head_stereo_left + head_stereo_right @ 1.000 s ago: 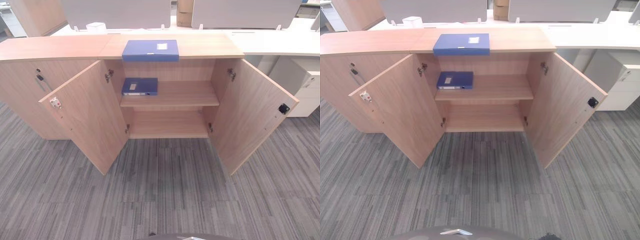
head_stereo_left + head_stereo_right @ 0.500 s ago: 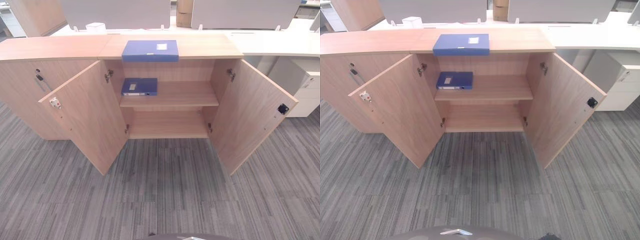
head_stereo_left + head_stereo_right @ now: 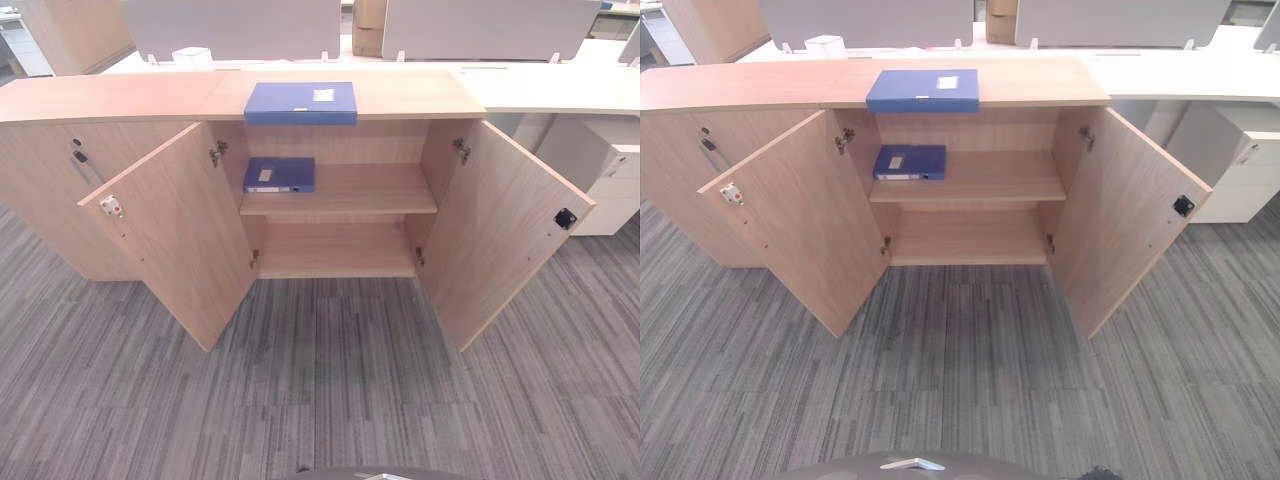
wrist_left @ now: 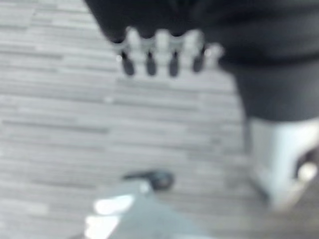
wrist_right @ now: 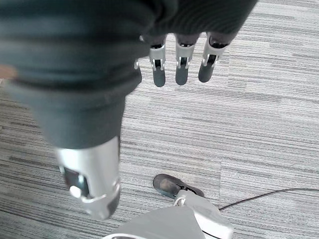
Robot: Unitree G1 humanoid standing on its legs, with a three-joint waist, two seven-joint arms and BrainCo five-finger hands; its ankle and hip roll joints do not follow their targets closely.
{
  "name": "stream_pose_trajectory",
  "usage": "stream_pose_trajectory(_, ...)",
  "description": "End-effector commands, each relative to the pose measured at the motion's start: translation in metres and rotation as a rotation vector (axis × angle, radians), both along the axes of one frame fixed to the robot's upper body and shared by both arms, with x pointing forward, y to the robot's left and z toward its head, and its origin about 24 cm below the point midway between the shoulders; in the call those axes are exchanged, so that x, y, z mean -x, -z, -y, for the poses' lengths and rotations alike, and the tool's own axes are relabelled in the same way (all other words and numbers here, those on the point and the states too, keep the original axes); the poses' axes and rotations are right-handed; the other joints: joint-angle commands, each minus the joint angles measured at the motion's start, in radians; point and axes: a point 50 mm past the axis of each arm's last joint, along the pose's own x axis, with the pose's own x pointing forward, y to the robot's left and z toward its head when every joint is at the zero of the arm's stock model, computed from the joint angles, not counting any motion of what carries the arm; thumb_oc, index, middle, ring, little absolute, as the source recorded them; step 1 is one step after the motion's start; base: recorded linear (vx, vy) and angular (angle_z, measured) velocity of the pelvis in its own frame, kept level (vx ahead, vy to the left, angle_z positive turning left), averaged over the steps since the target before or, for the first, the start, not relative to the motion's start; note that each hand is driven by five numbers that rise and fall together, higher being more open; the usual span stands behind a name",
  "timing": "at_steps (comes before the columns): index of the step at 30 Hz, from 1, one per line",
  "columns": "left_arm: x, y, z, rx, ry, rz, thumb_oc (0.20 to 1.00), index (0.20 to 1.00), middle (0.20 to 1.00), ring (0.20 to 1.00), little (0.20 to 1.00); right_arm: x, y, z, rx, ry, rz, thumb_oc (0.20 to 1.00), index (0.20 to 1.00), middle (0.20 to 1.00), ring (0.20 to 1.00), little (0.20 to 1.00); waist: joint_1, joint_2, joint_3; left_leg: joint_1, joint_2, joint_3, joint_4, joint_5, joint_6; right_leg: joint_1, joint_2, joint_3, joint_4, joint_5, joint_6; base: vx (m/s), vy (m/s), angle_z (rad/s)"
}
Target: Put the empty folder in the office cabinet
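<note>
We see our left hand (image 4: 159,50) in its wrist view, fingers (image 4: 150,63) hanging straight and relaxed, holding nothing, over grey striped carpet (image 4: 60,114). Our right hand (image 5: 179,59) shows the same in its own wrist view: fingers (image 5: 182,67) straight, loose, nothing in them, carpet below. Both hands are well apart from the cabinet. Out ahead of the hands stands the wooden office cabinet (image 3: 420,95) w/ both doors swung wide: left door (image 3: 180,235), right door (image 3: 500,230). The blue folder (image 3: 301,102) lies flat on the cabinet top, at its front edge, above the open compartment. A 2nd blue folder (image 3: 279,174) lies flat on the upper shelf (image 3: 370,190) inside, toward the left-hand side. Lower shelf (image 3: 335,250) beneath it. Beyond the cabinet on the right, a white desk (image 3: 560,85) and a white drawer unit (image 3: 610,185)
</note>
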Motion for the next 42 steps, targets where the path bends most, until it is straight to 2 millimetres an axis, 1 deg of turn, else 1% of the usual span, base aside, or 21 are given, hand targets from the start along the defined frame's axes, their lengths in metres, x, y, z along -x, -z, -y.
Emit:
stream_pose_trajectory(1,-0.005,0.0,-0.0009,-0.012,0.017,-0.012,1.0,1.0,1.0,1.0,1.0,-0.007,-0.0047,0.0182,0.06,-0.022,-0.02,1.0,1.0,1.0,1.0,1.0,-0.003,-0.004,-0.004,0.025,0.045,-0.032,-0.01,-0.095,-0.076,-0.006,-0.057,-0.008,0.0,-0.009,0.089,0.0,0.0,0.0)
stream_pose_trajectory(32,-0.0028,0.0,-0.0021,-0.017,0.015,-0.024,1.0,1.0,1.0,1.0,1.0,-0.0054,-0.0045,0.0179,0.057,-0.024,-0.027,1.0,1.0,1.0,1.0,1.0,-0.008,-0.001,0.004,0.024,0.045,-0.032,-0.01,-0.097,-0.077,-0.005,-0.057,-0.012,0.0,-0.011,0.088,0.0,0.0,0.0)
stream_pose_trajectory(42,-0.0048,-0.0003,-0.0031,-0.02,0.01,-0.017,1.0,1.0,1.0,1.0,1.0,-0.0125,-0.0057,0.0191,0.063,-0.044,-0.014,1.0,1.0,1.0,1.0,1.0,-0.003,0.0,0.022,0.015,0.048,-0.025,-0.01,-0.092,-0.08,-0.012,-0.059,-0.027,0.0,-0.006,0.091,0.01,-0.012,0.0)
